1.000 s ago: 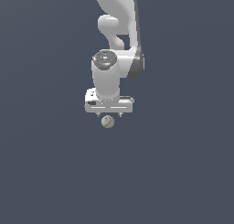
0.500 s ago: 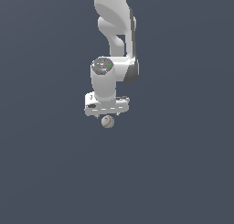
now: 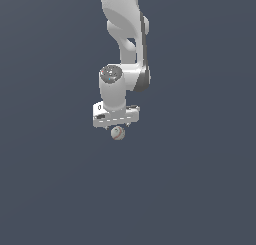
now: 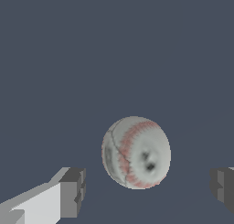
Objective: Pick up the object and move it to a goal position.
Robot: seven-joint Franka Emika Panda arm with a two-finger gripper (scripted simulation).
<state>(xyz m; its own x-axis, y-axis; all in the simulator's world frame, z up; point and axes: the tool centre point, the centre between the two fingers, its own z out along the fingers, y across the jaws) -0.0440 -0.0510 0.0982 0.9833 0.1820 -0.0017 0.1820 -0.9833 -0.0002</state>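
Observation:
The object is a small white ball with reddish seam marks. In the exterior view it sits just under the white gripper bar, near the middle of the picture. In the wrist view the ball lies between the two grey fingertips, with a clear gap on each side. My gripper is open and straddles the ball without touching it. In the exterior view the fingers are mostly hidden behind the bar and the ball.
A plain dark grey-blue surface fills both views. The white arm reaches down from the top of the exterior view. No other objects, containers or goal marker show.
The arm's wrist and upper links have sunk a little and shifted towards the exterior view's left. The gripper bar stays over the ball. The ball has not moved.

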